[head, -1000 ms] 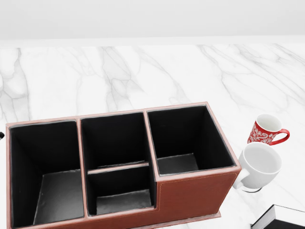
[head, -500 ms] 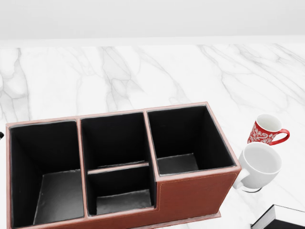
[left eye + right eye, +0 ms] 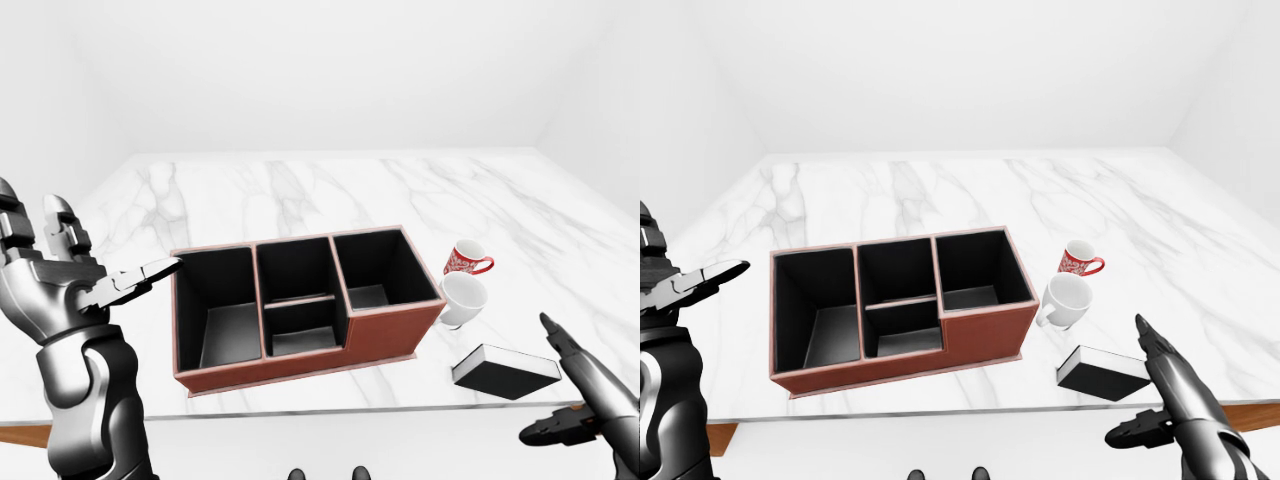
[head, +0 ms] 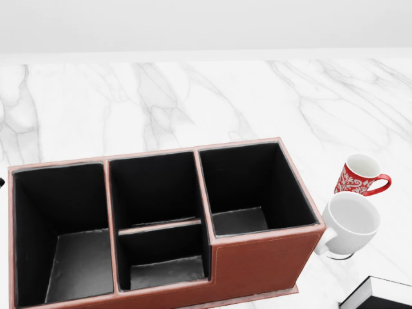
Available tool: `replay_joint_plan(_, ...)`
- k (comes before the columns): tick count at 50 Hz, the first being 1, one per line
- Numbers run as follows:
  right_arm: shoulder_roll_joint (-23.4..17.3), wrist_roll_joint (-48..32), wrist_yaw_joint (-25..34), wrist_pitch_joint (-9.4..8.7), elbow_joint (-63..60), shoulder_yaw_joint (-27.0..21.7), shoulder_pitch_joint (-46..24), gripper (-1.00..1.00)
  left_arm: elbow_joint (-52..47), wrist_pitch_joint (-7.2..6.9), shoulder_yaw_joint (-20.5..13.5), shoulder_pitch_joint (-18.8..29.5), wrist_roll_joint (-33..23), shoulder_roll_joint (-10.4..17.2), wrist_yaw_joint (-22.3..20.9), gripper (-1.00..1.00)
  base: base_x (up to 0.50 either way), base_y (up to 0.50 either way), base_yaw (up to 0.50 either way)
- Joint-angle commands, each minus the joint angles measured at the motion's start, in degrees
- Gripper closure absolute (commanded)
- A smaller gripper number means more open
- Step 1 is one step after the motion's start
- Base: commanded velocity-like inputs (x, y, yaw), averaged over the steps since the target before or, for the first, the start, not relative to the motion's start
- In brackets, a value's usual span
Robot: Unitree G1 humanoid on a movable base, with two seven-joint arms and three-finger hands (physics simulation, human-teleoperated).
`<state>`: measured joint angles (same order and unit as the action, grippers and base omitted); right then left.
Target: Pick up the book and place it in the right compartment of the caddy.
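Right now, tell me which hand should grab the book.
Right hand: open, just beside the book at the view's lower right. The left hand stands open beside the caddy, on its left side.

A bare simulated room rather than a furnished home: plain white walls [image 3: 330, 70] surround a white marble counter [image 3: 300, 190]. A red-brown desk caddy [image 3: 300, 300], two mugs [image 3: 465, 285] and a book [image 3: 505, 370] suggest an office or household tabletop.

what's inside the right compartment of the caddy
Nothing that shows. The right compartment of the caddy has dark walls and a bare grey floor. Its near wall hides the closest strip of floor. The book lies flat on the table, outside the caddy.
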<state>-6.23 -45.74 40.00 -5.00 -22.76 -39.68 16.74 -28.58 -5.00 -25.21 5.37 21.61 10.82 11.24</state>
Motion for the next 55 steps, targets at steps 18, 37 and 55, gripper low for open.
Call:
replay_joint_plan(18,-4.99,-2.62,0.00,0.00,2.99,1.88,-3.92,-1.00,-0.51,0.00,0.05,-0.18,-0.18,-0.17,-0.11,-1.00,0.00,0.00,0.00)
replay_joint_plan(37,-8.24,-3.17,0.00,0.00,7.52,5.60,-6.86,-1.00,0.23,0.00,0.27,-0.07,-0.36,-0.20,-0.25,-1.00,0.00,0.00,0.00)
replay_joint_plan(55,-7.90,-0.99,0.00,0.00,15.14,8.37,-5.92,-1.00,-0.16,0.00,0.37,-0.16,-0.43,-0.35,-0.21,-1.00,0.00,0.00,0.00)
